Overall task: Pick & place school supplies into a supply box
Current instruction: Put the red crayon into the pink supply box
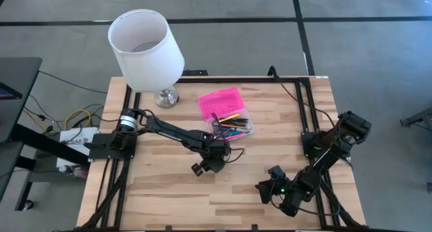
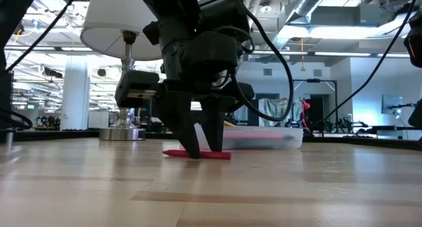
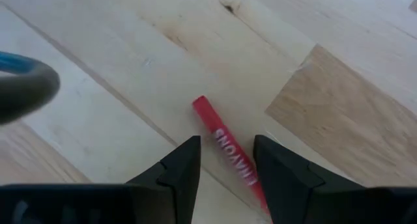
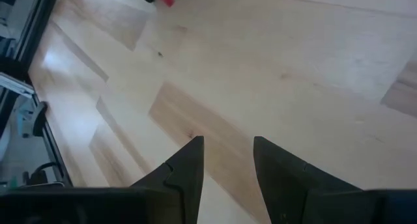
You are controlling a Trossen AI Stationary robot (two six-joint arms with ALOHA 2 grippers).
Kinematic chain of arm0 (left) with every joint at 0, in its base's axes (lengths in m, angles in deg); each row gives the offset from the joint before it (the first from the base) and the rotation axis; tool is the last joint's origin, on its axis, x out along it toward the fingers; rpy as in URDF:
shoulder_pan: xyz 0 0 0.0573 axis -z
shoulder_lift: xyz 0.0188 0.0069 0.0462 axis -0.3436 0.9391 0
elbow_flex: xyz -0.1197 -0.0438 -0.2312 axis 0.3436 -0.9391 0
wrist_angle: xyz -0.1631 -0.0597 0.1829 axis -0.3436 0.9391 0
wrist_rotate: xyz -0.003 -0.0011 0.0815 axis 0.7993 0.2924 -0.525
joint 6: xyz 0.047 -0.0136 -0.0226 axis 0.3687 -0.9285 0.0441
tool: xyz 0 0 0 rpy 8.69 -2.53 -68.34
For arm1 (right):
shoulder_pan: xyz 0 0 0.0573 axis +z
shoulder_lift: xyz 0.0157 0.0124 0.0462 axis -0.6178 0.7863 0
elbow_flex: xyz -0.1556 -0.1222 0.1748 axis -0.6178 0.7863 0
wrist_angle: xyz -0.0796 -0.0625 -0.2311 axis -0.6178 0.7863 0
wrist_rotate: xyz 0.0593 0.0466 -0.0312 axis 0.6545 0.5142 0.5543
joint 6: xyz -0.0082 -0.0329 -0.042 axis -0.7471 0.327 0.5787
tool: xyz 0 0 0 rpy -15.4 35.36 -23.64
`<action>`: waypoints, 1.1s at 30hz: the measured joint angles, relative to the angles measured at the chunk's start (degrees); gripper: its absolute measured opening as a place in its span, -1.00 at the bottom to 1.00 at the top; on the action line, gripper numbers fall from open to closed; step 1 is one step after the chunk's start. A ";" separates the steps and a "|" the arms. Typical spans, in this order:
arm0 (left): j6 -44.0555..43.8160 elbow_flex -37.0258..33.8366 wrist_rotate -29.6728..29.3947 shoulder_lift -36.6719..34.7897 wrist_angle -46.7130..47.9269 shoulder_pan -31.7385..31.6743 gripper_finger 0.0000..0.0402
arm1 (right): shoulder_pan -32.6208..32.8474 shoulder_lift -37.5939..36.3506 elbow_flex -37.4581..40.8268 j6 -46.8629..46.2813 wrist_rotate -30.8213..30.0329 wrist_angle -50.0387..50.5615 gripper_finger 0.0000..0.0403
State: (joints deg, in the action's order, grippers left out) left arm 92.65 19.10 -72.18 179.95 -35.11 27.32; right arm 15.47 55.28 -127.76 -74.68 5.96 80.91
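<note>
A red crayon (image 3: 218, 129) lies flat on the wooden table (image 1: 169, 191), just on the near side of the supply box. The box's pink lid (image 1: 221, 102) lies open beside its clear base (image 1: 235, 127), which holds several pens and pencils. My left gripper (image 3: 226, 140) points steeply down over the crayon. It is open, with one finger on each side of the crayon's printed middle. In the low view its fingertips (image 2: 194, 153) reach table height by the crayon (image 2: 224, 156). My right gripper (image 4: 228, 142) is open over bare wood at the near right (image 1: 264, 187). My left gripper comes from above, its fingers slanting down on either side of the red crayon, which lies at an angle between them. The crayon's near end (image 3: 257, 188) runs under one finger. Whether the fingers touch the crayon or the wood I cannot tell.
A white lamp with a broad shade (image 1: 145, 46) and a metal foot (image 1: 166, 96) stands at the far left, close to the box. Black frame rails (image 1: 307, 110) run along the table's sides. Bare wood lies between the two grippers.
</note>
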 joint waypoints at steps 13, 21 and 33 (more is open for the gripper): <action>-8.03 0.07 -1.89 0.18 4.13 -0.39 -0.30 | -0.01 0.00 0.00 0.43 0.83 -0.48 -0.38; -17.00 0.02 -3.04 0.30 4.63 -0.39 -0.30 | -0.01 0.00 0.00 0.53 1.09 -0.23 -0.38; -34.65 -0.11 -3.19 0.30 3.33 -0.37 -0.30 | -0.02 0.00 0.00 2.09 1.11 -0.03 -0.38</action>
State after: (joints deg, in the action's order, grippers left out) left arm 58.00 18.99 -75.38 180.24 -31.78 26.95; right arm 15.45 55.28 -127.76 -72.60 7.08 80.87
